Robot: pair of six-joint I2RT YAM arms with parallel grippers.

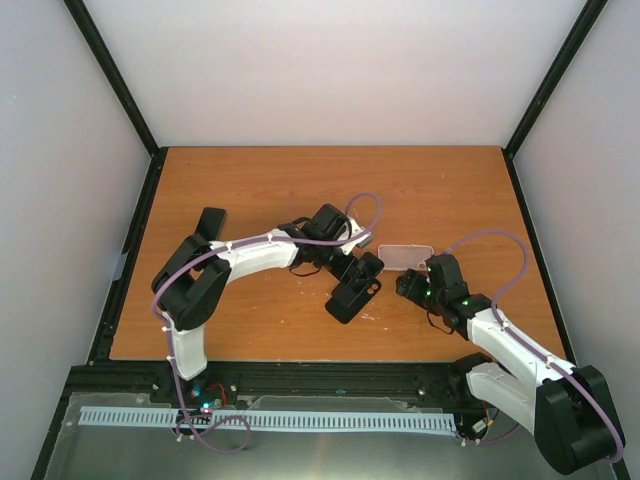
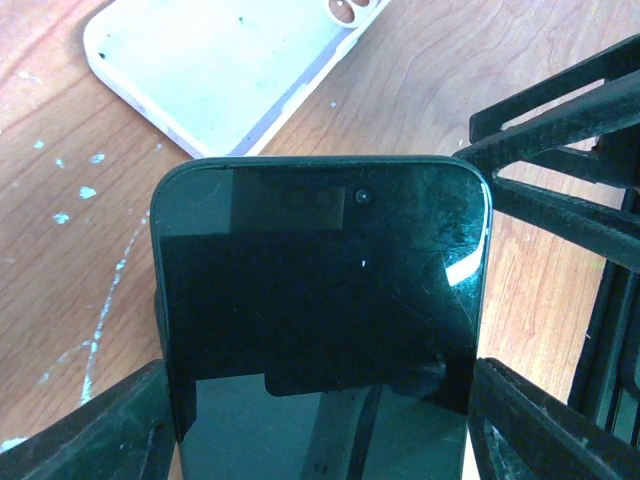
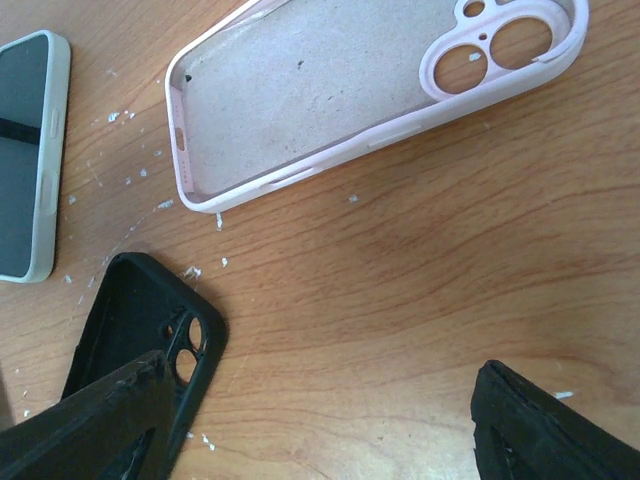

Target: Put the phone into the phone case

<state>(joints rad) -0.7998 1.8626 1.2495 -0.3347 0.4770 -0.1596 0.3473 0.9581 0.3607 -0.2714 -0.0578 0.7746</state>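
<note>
My left gripper [image 1: 350, 266] is shut on the black phone [image 2: 320, 300], gripping its two long edges, screen up, a little above the table. The phone [image 1: 367, 264] hangs between two cases. An empty pale pink case [image 1: 407, 256] lies open side up just beyond it, and also shows in the left wrist view [image 2: 220, 70] and the right wrist view [image 3: 340, 90]. An empty black case [image 1: 350, 297] lies nearer, under the phone's near end, and shows in the right wrist view [image 3: 140, 330]. My right gripper [image 1: 410, 286] is open and empty, low over bare wood [image 3: 320, 430] right of the black case.
The phone's pale edge shows at the left of the right wrist view [image 3: 25, 150]. My right gripper's fingers [image 2: 560, 150] stand close to the phone's right side. White flecks dot the wooden table [image 1: 300, 190]. Black frame rails border the table.
</note>
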